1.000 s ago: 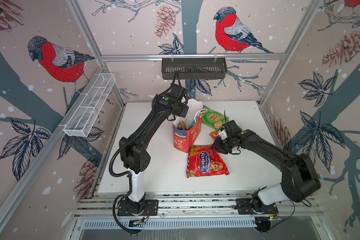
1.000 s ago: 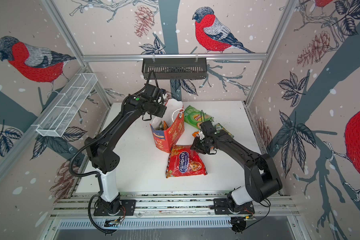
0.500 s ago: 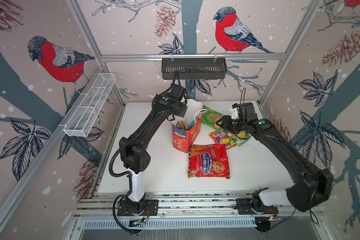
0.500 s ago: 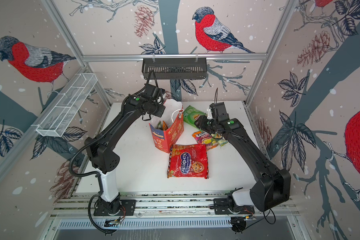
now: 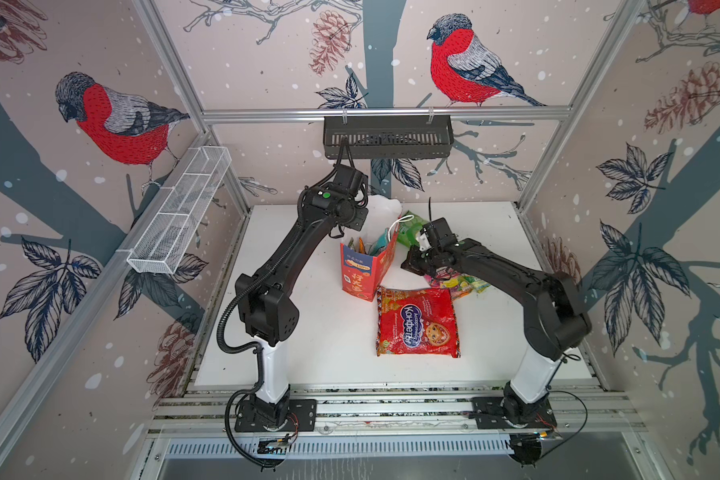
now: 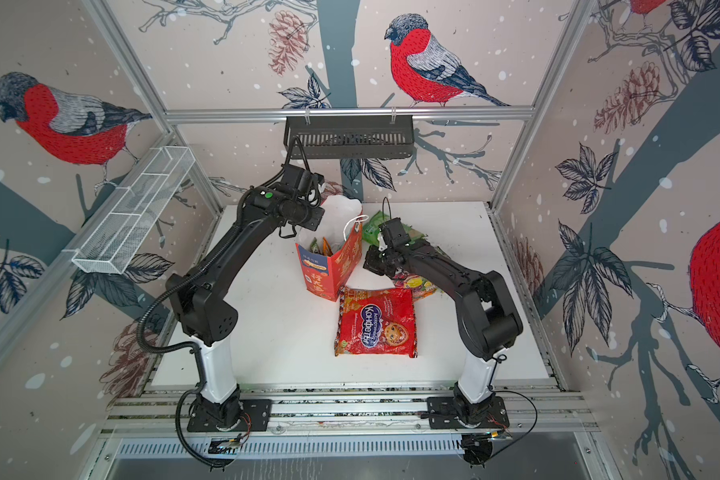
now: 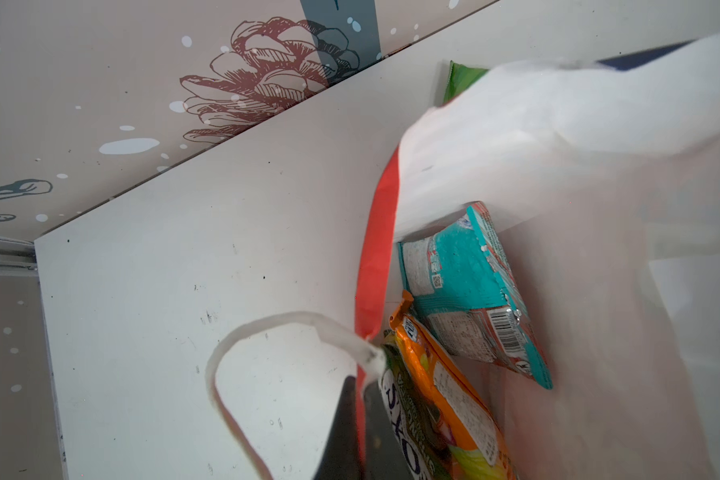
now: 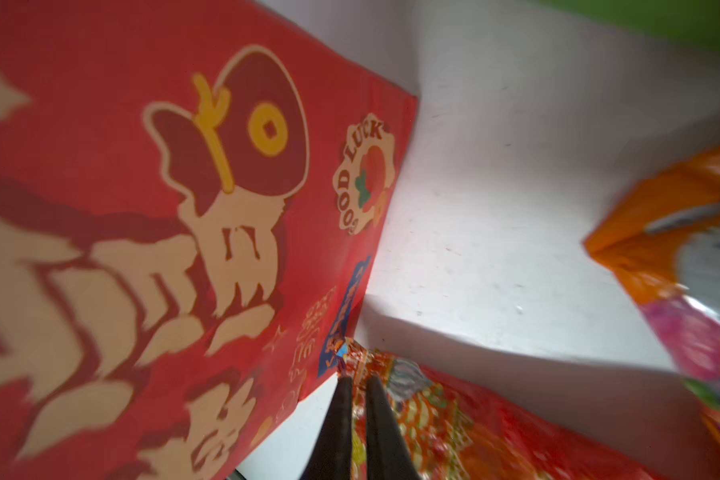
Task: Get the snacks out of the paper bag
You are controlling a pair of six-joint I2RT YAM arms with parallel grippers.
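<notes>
My left claw (image 7: pixel 360 386) is clenched on the red rim of the paper bag (image 7: pixel 377 249), right at the root of a white cord handle (image 7: pixel 233 365). Just past my fingertips, inside the bag's white wall, a dark green pack (image 7: pixel 433 395) lettered FOX'S stands on end. Beyond it a teal packet (image 7: pixel 462 291) with a barcode leans the same way. On the outer side of the rim the table (image 7: pixel 163 291) lies bare, open out to its edge.

My right claw (image 8: pixel 358 380) has its jaws drawn almost together with nothing between them. It hovers beside the bag's broad face, which carries a GOOD LUCK badge (image 8: pixel 364 174) and big cream characters. Just ahead of its tips is a corner of the large red packet (image 5: pixel 416 322). The packet lies flat, marked Конфеты, its long axis running from the bag's foot toward my bases. On the claw's other side sits an orange candy pack (image 8: pixel 661 232), with open table between. The bag stands upright, mouth up. Farthest off, a green chip bag (image 5: pixel 410 232) lies behind it.
</notes>
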